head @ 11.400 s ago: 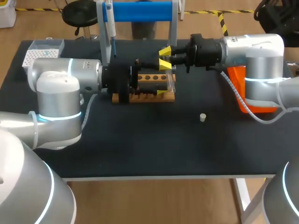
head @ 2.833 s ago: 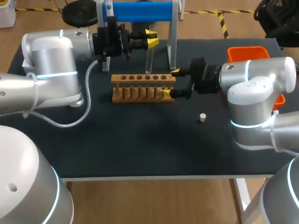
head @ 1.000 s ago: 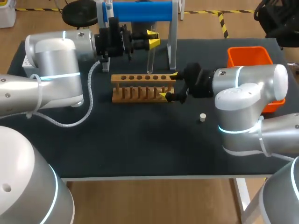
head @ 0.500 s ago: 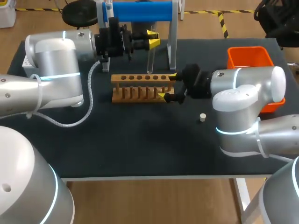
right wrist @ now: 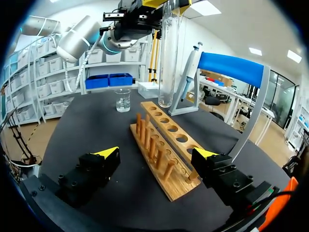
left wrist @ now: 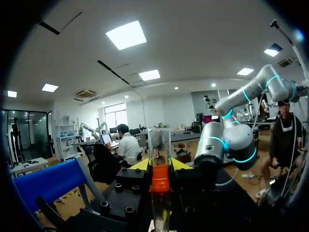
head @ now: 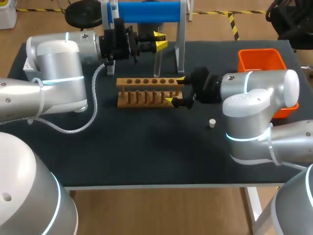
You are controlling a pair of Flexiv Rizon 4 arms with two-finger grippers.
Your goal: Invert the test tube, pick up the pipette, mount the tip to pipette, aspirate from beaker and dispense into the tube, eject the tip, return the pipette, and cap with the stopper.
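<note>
The rack (head: 149,91) sits in the middle of the table. My left gripper (head: 159,40) holds the test tube (head: 157,63) upright at the rack's 12 o'clock, by the pipette stand (head: 146,12). My right gripper (head: 175,89) is at its 3 o'clock end, one finger before it and one behind; the stopper (head: 212,123) lies at 4 o'clock, the bin (head: 261,58) far off at 2.
</note>
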